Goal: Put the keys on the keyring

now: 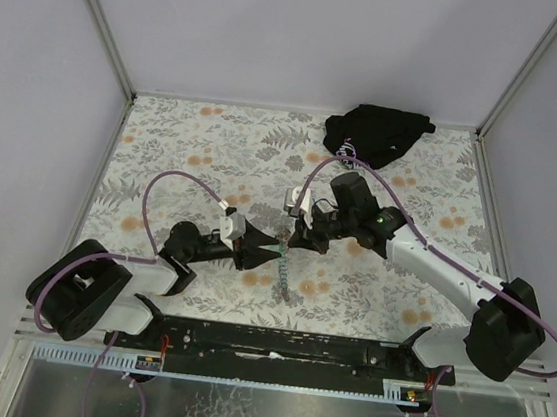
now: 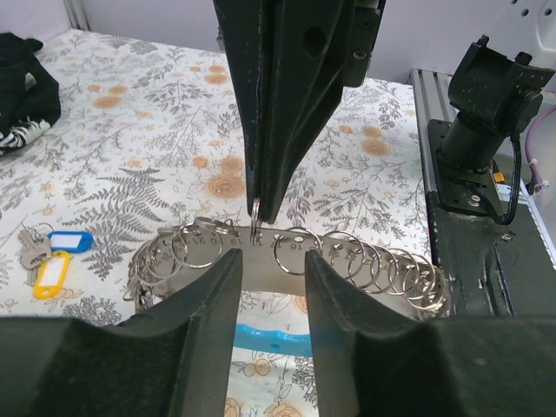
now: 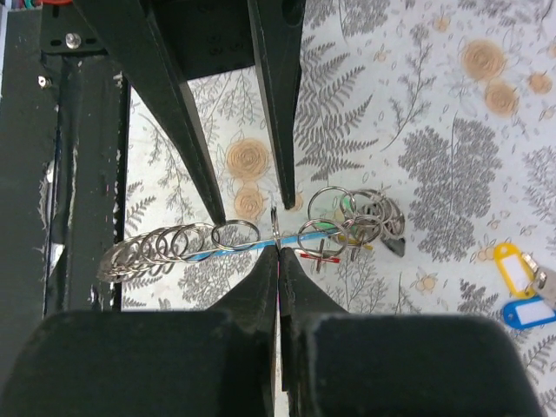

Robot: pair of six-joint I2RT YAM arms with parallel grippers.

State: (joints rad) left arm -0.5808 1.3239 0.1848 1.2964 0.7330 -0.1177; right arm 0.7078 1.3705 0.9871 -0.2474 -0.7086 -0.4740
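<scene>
The keys (image 2: 31,249) lie on the patterned cloth with a blue tag (image 2: 69,241) and a yellow tag (image 2: 50,274). The tags also show at the right edge of the right wrist view (image 3: 528,311). A grey and light-blue strip (image 3: 195,254) carries a row of several thin metal rings, with green and red tags near one end. My right gripper (image 3: 278,250) is shut on one small keyring (image 3: 274,226) at the strip's middle. It comes down from above in the left wrist view (image 2: 261,213). My left gripper (image 2: 269,261) is open, its fingertips just short of the strip. In the top view both grippers meet (image 1: 282,244).
A black cloth bundle (image 1: 377,134) lies at the back right of the table. The right arm's base (image 2: 486,113) and the black front rail (image 1: 283,345) are close by. A pile of loose rings (image 3: 369,217) sits at the strip's end.
</scene>
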